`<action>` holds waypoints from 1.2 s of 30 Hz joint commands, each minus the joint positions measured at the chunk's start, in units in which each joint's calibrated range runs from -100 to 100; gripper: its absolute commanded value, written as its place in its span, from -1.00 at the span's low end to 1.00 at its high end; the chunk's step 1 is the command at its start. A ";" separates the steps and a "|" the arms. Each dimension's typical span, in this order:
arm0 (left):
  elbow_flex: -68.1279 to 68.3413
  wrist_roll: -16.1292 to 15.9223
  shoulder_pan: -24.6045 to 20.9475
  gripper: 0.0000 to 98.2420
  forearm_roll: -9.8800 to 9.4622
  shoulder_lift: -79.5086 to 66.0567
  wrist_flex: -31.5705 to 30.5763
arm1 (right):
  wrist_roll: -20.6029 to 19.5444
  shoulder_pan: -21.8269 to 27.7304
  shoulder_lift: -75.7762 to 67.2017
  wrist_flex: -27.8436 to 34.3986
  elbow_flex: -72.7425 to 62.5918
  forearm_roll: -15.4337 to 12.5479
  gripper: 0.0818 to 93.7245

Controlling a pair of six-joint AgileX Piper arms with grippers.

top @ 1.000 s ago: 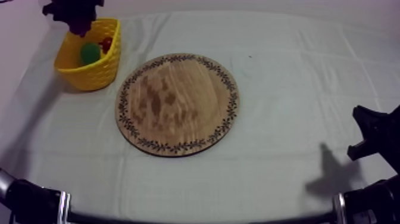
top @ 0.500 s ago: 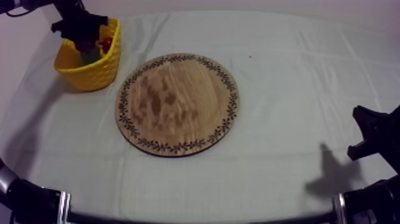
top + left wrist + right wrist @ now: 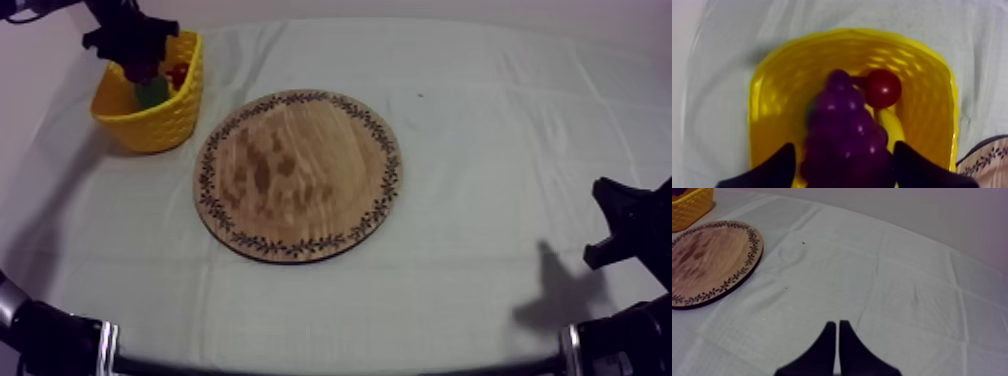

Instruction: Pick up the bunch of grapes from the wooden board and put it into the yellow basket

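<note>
one left claw (image 3: 843, 147) over basket (image 3: 764, 100), releasing grapes (image 3: 842, 112)

We take this for a robot lab's test bench. The surface (image 3: 480, 150) is draped in a plain grey-white cloth, with a bare pale wall (image 3: 932, 213) behind it. Black robot arms (image 3: 45, 338) stand at its sides. The things laid out are staged props: a wooden board (image 3: 300, 175), a yellow basket (image 3: 150, 125), and a toy bunch of grapes (image 3: 844, 135) and small red fruit (image 3: 883, 88).
</note>
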 commanded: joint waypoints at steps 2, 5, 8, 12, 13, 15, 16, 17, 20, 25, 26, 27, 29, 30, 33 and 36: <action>0.53 1.03 -0.15 0.86 -0.11 -1.19 -0.76 | -0.01 -0.02 -0.01 -0.03 -0.03 0.01 -0.99; 1.44 1.33 -0.46 0.92 -0.27 -3.08 -2.15 | -0.01 -0.02 -0.01 -0.03 -0.03 0.01 -0.99; 2.53 1.03 -1.01 0.90 -0.10 -5.71 -3.98 | 0.01 -0.02 -0.01 -0.03 -0.03 0.01 -0.99; 3.84 -0.29 -2.23 0.75 1.25 -10.57 -6.42 | 0.00 -0.02 -0.01 -0.03 -0.03 0.01 -0.99; 4.25 -0.74 -2.60 0.70 1.71 -11.99 -6.93 | 0.00 -0.02 -0.01 -0.03 -0.03 0.01 -0.99; 5.25 -1.69 -3.21 0.57 2.45 -15.03 -7.68 | 0.02 -0.02 -0.01 -0.03 -0.03 0.01 -0.99; 5.93 -2.16 -3.48 0.49 2.71 -16.66 -8.13 | 0.03 -0.02 -0.01 -0.03 -0.03 0.01 -0.99; 6.71 -2.67 -3.78 0.40 2.95 -18.32 -8.65 | 0.03 -0.02 -0.01 -0.03 -0.03 0.01 -0.99; 9.96 -4.04 -4.65 0.13 3.62 -23.72 -11.40 | 0.04 -0.02 -0.01 -0.03 -0.03 0.01 -0.99; 15.35 -8.55 -7.26 -0.34 8.17 -33.41 -16.06 | 0.03 -0.02 -0.01 -0.03 -0.03 0.01 -0.99; 16.15 -9.74 -7.90 -0.43 9.45 -35.35 -16.56 | 0.02 -0.02 -0.01 -0.03 -0.03 0.01 -0.99; 16.88 -10.91 -8.46 -0.53 10.63 -37.24 -16.91 | 0.01 -0.02 -0.01 -0.03 -0.03 0.01 -0.99; 18.63 -12.75 -9.27 -0.72 12.38 -41.11 -17.42 | 0.00 -0.02 -0.01 -0.03 -0.03 0.01 -0.99; 19.75 -13.51 -9.53 -0.81 12.91 -43.09 -17.61 | 0.00 -0.02 -0.01 -0.03 -0.03 0.01 -0.99; 25.00 -15.42 -9.65 -0.93 13.54 -49.43 -19.19 | 0.00 -0.02 -0.01 -0.03 -0.03 0.01 -0.99; 32.05 -15.33 -9.47 -0.98 13.41 -56.27 -21.88 | -0.01 -0.02 -0.01 -0.03 -0.03 0.01 -0.99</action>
